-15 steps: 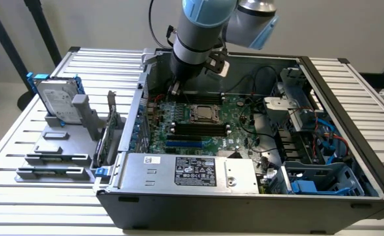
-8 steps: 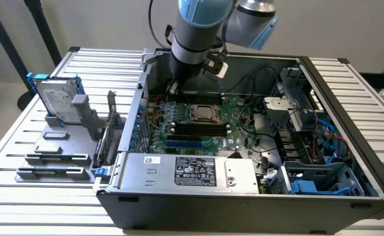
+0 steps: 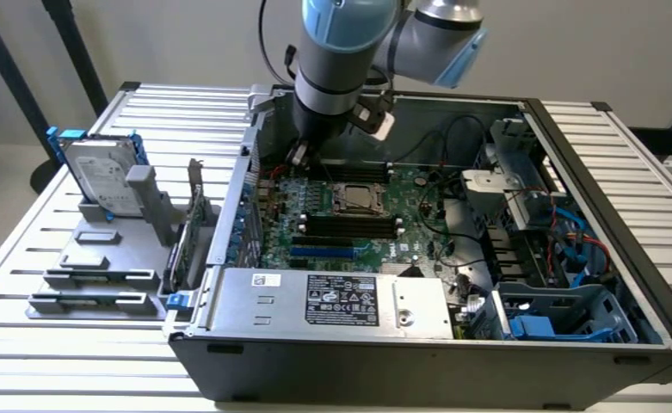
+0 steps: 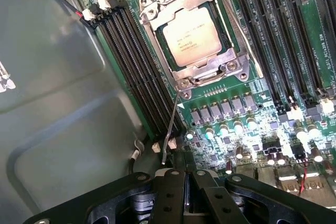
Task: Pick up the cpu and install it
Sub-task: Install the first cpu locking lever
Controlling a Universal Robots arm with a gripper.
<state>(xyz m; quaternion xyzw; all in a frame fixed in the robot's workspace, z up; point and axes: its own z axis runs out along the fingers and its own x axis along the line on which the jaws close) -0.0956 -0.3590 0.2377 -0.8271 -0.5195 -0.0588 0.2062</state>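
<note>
While the gripper [image 4: 187, 178] hangs over the motherboard [image 4: 247, 129] with its black fingers pressed together, the cpu [image 4: 191, 36] lies flat in its socket — nothing is held.

Seen from the wrist view, the cpu's dull silver top faces up inside a metal socket frame [image 4: 231, 66], with rows of black memory slots [image 4: 137, 72] just beside it. A thin metal lever [image 4: 172, 121] runs from a corner of the frame toward the fingers, and whether it touches them I cannot tell. From the exterior view the arm [image 3: 336, 52] reaches down into the open computer case [image 3: 428, 366] near its far wall, with the cpu apart from it at the middle of the board — a hard drive [image 3: 97, 176] with blue rails stands upright among grey holder blocks [image 3: 95, 288] on the slatted table [image 3: 15, 258] at the exterior view's left.
</note>
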